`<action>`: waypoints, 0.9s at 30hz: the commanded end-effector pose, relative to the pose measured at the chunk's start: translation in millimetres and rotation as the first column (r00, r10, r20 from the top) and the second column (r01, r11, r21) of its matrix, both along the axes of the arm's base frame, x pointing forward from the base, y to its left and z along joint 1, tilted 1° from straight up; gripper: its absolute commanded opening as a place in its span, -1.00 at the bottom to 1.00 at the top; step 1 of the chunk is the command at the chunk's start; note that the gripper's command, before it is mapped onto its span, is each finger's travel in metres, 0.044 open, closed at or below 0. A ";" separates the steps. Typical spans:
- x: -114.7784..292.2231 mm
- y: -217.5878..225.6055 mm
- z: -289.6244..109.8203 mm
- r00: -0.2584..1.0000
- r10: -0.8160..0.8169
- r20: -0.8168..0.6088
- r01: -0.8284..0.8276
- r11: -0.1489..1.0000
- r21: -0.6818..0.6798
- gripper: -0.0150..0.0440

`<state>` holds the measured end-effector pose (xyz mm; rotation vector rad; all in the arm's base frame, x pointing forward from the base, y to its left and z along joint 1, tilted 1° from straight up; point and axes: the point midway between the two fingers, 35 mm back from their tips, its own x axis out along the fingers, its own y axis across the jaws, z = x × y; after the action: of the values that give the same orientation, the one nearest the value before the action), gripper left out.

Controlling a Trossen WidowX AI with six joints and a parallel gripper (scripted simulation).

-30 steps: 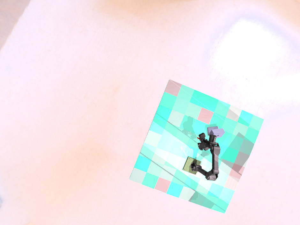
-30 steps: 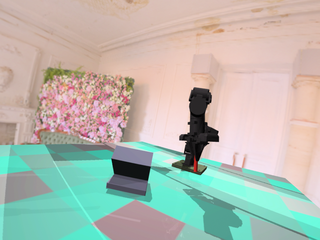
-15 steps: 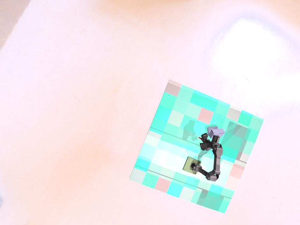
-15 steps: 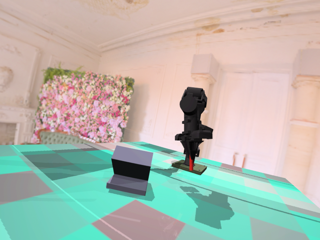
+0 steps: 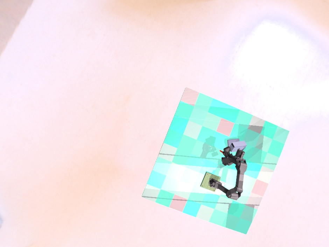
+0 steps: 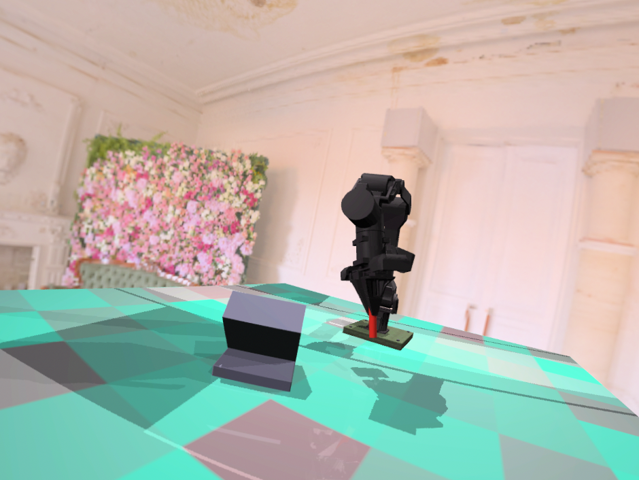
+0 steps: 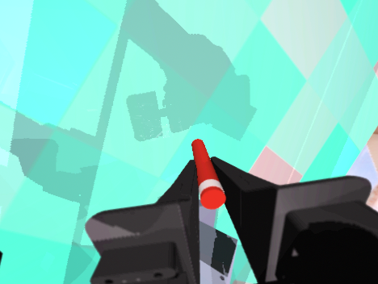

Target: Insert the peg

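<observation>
My black gripper [image 6: 372, 313] [image 7: 205, 171] is shut on the red peg [image 5: 221, 151] [image 6: 372, 326] [image 7: 204, 166]. The peg is round, with a pale band near its top end, and its lower end sticks out past the fingertips above the table. In the exterior view it hangs nearly upright. The grey-purple sloped panel block [image 5: 238, 146] [image 6: 264, 311] stands on the table, left of the peg in the exterior view and apart from it. Part of the block also shows in the wrist view [image 7: 207, 218] between the fingers. I cannot make out its hole in these frames.
The arm's green base plate [image 5: 204, 182] [image 6: 402, 340] lies behind the gripper in the exterior view. The panel block has a low foot [image 5: 231, 140] [image 6: 253, 369] on the side facing the exterior camera. The checkered table [image 5: 186, 127] [image 6: 464, 449] [image 7: 291, 105] carries shadows of the arm.
</observation>
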<state>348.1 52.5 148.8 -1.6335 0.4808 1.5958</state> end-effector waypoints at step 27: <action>7.7 -38.1 5.8 0.996 -0.057 0.072 0.051 0.995 0.080 -0.49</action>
<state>355.5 17.0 154.2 -1.6013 0.4286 1.4974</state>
